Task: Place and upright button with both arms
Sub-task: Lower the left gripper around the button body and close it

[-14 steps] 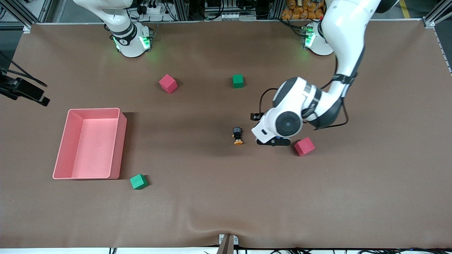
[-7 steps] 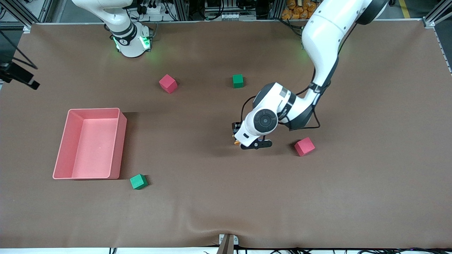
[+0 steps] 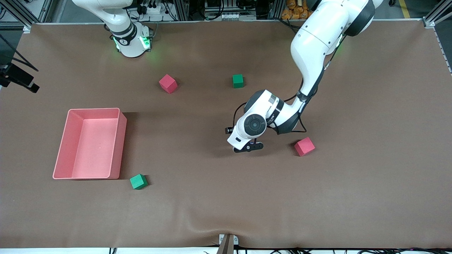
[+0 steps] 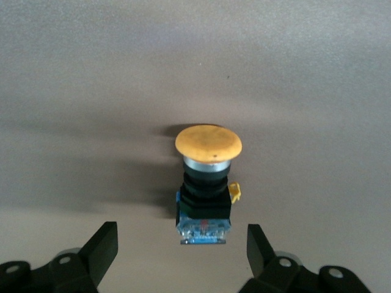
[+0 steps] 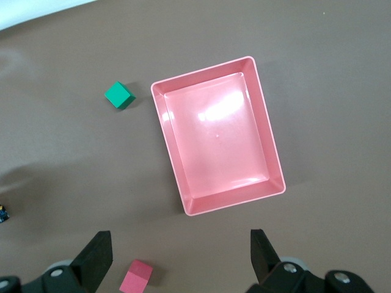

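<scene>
The button [image 4: 206, 183] lies on its side on the brown table, orange cap [image 4: 208, 143] away from the gripper, black body and bluish base toward it. My left gripper [image 4: 182, 250] is open, low over the button, one finger [image 4: 105, 244] on each side of its base, apart from it. In the front view the left hand [image 3: 247, 130] covers the button. My right gripper [image 5: 180, 256] is open and empty, high over the table by the pink tray [image 5: 269, 159]. The button's edge shows in the right wrist view [image 5: 3, 213].
The pink tray [image 3: 122, 141] stands toward the right arm's end. Red cubes [image 3: 167, 83] [image 3: 304, 146] and green cubes [image 3: 238, 80] [image 3: 138, 181] lie scattered. The red cube nearest the left hand is just beside it, toward the left arm's end.
My left arm has swung toward the right arm's end, from beside the red cube to over the button, which is now covered in the front view. The cubes and tray have not moved.
</scene>
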